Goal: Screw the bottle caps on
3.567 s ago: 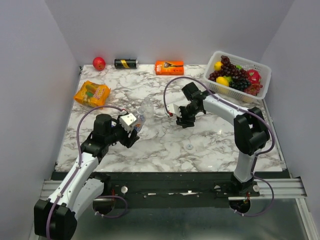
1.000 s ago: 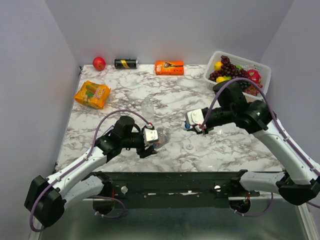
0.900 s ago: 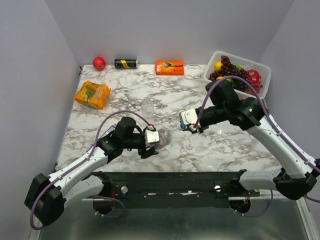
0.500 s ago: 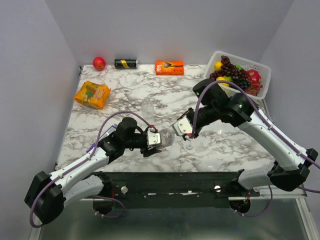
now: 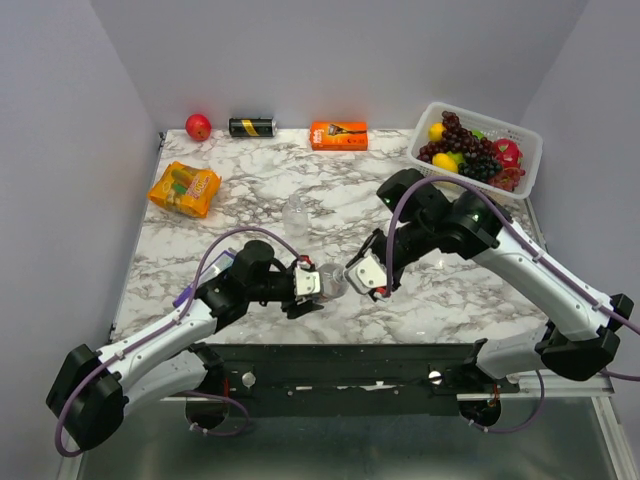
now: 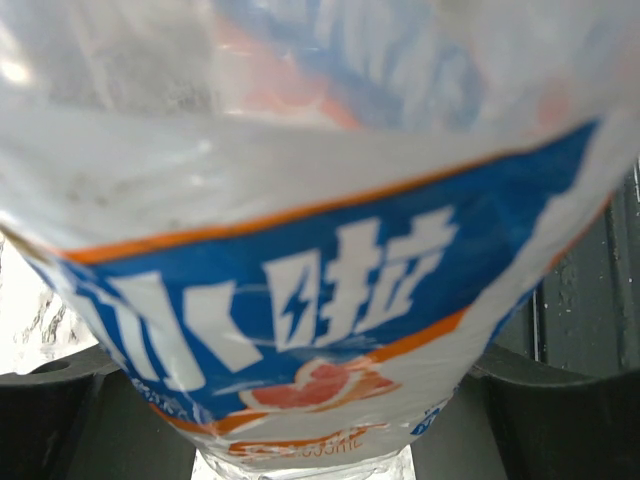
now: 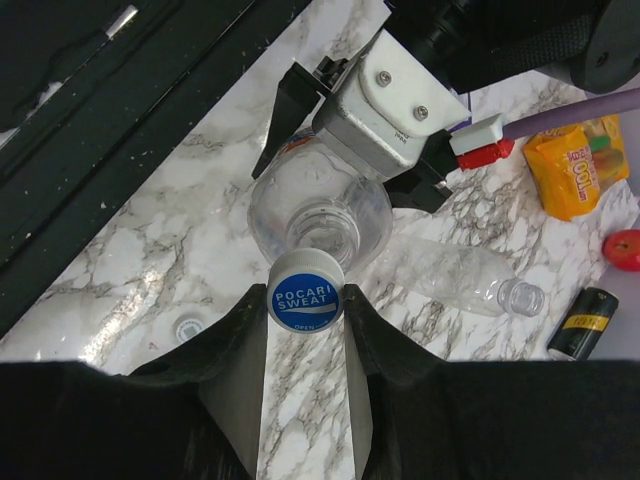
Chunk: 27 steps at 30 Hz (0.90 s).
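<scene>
Looks down over the whole counter (image 5: 250, 190) from above its near edge; from both wrists, stares closely at one bottle (image 6: 300, 200).

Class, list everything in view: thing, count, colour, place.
bottles: 2, clear; one in left tool, one standing mid-table
caps: 2; blue in right tool near held bottle's mouth, white on table
apple: 1, red, far left corner
can: 1, black and yellow, far edge
box: 1, orange, far edge
snack bag: 1, orange, left side
basket: 1, white, fruit inside, far right
table: 1, marbled
tools: 2, black and white; both gripping
</scene>
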Tool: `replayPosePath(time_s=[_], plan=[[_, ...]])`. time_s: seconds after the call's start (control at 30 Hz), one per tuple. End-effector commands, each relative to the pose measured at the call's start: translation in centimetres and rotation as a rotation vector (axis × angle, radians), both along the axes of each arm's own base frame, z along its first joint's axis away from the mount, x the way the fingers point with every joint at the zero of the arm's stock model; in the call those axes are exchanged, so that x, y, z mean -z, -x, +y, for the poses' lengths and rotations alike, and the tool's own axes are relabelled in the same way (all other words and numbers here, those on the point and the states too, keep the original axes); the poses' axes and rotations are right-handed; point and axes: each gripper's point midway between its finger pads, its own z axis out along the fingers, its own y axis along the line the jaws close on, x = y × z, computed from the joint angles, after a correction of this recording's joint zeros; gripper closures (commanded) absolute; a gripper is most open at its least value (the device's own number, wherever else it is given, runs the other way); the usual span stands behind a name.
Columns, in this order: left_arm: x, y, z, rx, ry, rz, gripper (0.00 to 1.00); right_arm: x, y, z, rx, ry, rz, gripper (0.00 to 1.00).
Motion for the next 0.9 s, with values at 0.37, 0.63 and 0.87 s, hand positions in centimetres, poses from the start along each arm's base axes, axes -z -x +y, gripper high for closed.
replayPosePath(time_s=[0.37, 0.63, 0.87], plan=[[-1.4, -0.1, -0.6, 0.004, 0.042, -0.044, 1.00, 1.1, -0.1, 1.3, 0.022, 0.053, -0.007, 0.73], [-1.6, -0.2, -0.7, 0.002, 0.059, -0.054, 1.00, 1.0, 0.1, 1.6, 0.009, 0.048, 0.001, 0.73], [-1.5, -0.2, -0.7, 0.003, 0.060, -0.060, 1.00, 0.9, 0.3, 1.8, -0.001, 0.051, 0.016, 0.73]])
